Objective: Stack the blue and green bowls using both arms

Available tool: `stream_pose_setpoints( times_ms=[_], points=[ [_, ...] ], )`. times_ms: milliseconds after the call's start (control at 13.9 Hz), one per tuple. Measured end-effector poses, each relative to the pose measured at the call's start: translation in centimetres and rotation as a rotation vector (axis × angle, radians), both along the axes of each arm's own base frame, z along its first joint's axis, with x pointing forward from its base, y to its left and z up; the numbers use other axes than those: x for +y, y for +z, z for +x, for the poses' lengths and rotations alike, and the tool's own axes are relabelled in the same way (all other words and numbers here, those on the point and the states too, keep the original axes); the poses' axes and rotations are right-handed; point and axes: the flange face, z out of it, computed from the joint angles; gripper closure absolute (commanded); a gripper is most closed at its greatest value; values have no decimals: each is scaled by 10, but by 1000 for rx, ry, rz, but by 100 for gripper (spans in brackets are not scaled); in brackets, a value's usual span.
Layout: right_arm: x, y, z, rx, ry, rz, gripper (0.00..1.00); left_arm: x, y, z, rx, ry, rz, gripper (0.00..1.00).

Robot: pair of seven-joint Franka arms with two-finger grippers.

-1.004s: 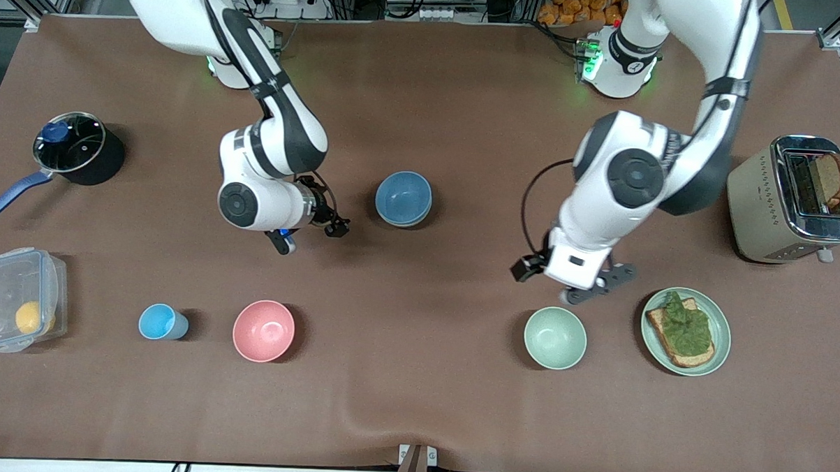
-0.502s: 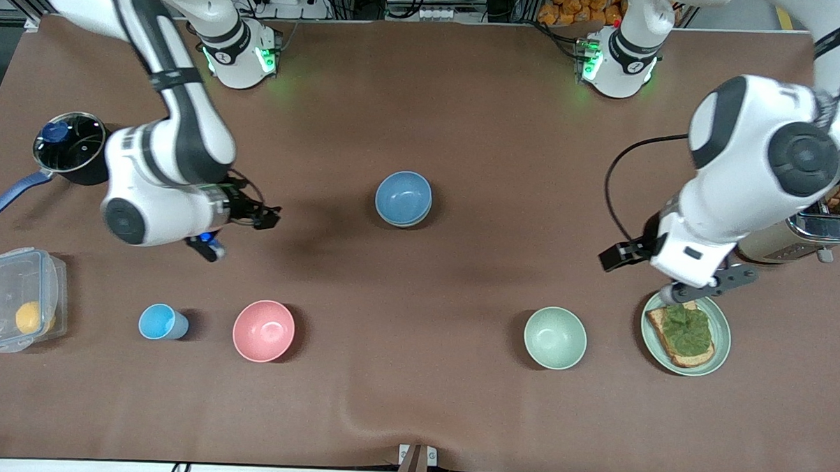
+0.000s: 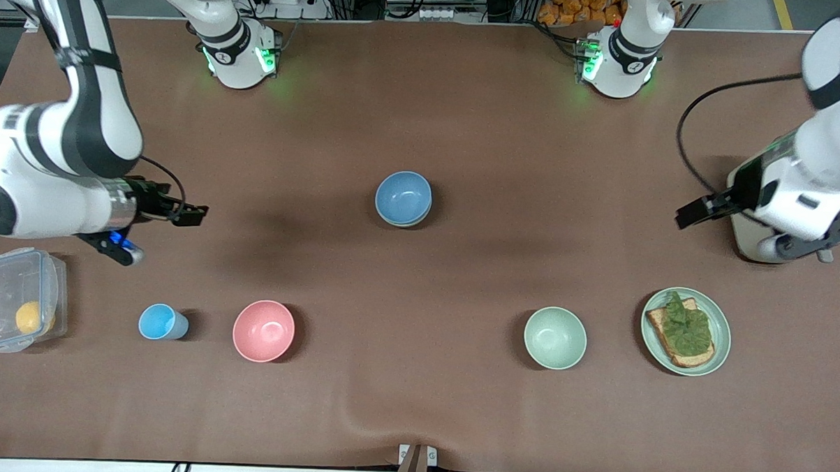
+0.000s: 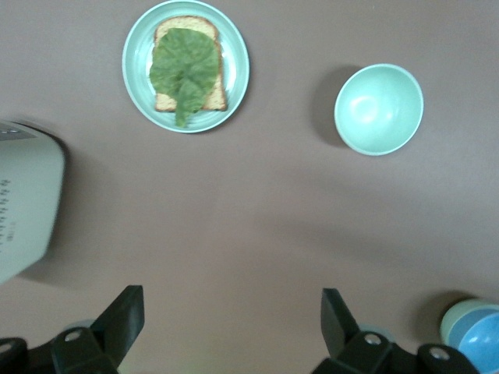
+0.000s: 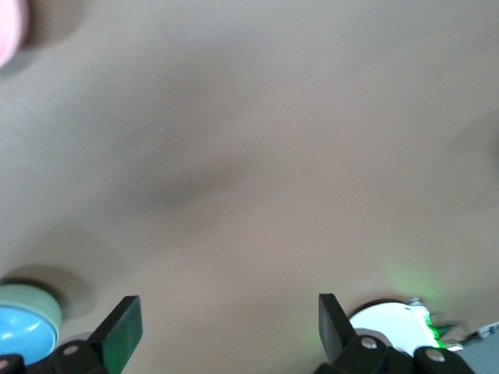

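1. Left gripper (image 4: pixel 226 312): fingers (image 4: pixel 125 312) spread wide, holding nothing. It hangs high over the left arm's end of the counter (image 3: pixel 414 403), right by the toaster (image 3: pixel 748 233).
2. Right gripper (image 5: pixel 222 319): fingers (image 5: pixel 121 321) also spread, empty. It hovers over the right arm's end of the counter, above a bare patch.
3. Landmark is the blue bowl (image 3: pixel 403 198), mid-counter between the two arms. In both wrist views a pale green rim shows under it, so it appears to sit nested in a green bowl already.
4. A second green bowl (image 3: pixel 555 337) stands alone, nearer the front camera than the blue bowl and toward the left arm's end, well apart from it.
5. My read: the stack looks made and both arms are pulled clear; if anything remains, it is only parking the arms.
6. Containers: the green plate (image 3: pixel 719 316) carries toast topped with a leaf. The clear box holds one yellow-orange round thing.
7. The pink bowl (image 3: pixel 264 330) is empty; the small light-blue cup (image 3: pixel 162 322) stands beside it, contents unclear.
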Motion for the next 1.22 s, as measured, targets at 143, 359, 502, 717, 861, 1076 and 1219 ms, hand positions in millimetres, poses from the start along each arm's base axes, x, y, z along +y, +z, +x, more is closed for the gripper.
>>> stream_pose_setpoints(
  times_ms=[143, 359, 502, 717, 861, 1076, 1219],
  points=[
    [1, 49, 4, -56, 13, -4, 0, 14, 8, -17, 8, -56, 0, 0],
    [3, 98, 6, -149, 18, -5, 0, 4, 12, -24, 2, -164, 31, 0],
    [-6, 117, 6, -188, 4, -2, 0, 1, 13, -25, -2, -249, 29, 0],
    [-36, 143, 7, -280, -31, 0, 0, 11, 21, -23, -22, -326, 24, 0],
    [-43, 160, 1, -327, 40, 19, 0, 13, 31, -22, -42, -325, 25, 0],
    [-41, 192, -13, -384, 103, 28, 0, 14, 44, -21, -68, -322, 27, 0],
    [-39, 208, -23, -403, 116, 28, 0, 14, 44, -21, -64, -323, 27, 0]
  ],
)
